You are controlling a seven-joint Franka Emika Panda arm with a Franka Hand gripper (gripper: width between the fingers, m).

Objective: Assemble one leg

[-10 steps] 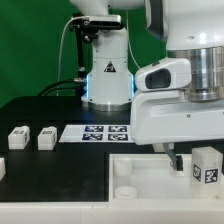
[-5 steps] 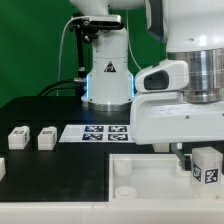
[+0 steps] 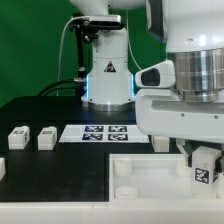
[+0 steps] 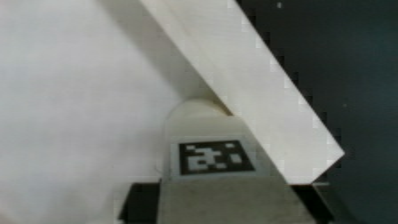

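Observation:
My gripper [image 3: 203,152] hangs over the large white tray [image 3: 150,178] at the exterior view's right. It is shut on a leg [image 3: 205,166], a small white post with a black-and-white marker, standing upright in the tray. In the wrist view the leg [image 4: 217,150] stands between my dark fingers [image 4: 150,200], with its marker facing the camera, close beside the tray's raised wall [image 4: 240,70]. Two more legs [image 3: 18,137] [image 3: 46,138] lie on the black table at the exterior view's left.
The marker board [image 3: 96,131] lies on the table in front of the robot base [image 3: 107,80]. Another white part [image 3: 2,168] shows at the left edge. A round socket [image 3: 128,190] sits in the tray's near corner.
My gripper has closed on the leg.

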